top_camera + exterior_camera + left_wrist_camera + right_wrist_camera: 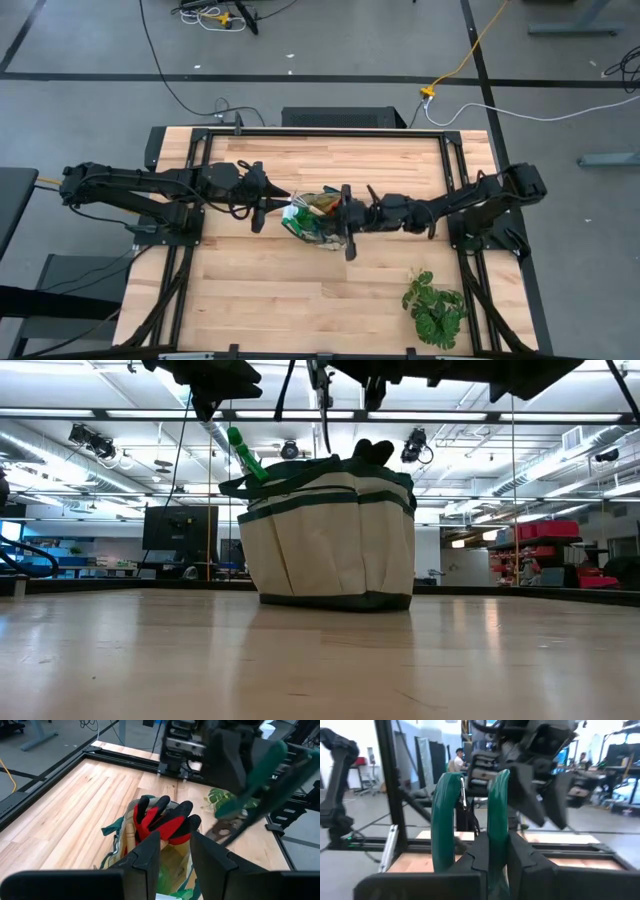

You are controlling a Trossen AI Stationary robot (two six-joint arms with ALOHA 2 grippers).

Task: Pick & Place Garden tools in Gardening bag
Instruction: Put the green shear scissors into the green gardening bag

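The gardening bag stands upright mid-bench, with red gloves and a green spray bottle showing at its mouth. The right end effector hangs over the bag, clenched on the green-handled pruning shears. The left end effector, partly parted and grasping nothing, hovers just beside the bag's rim; a leafy plant sits well apart.

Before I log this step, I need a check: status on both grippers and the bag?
Right gripper shut on pruning shears, above gardening bag. Left gripper open, empty, beside the bag's rim. Nothing blocking.
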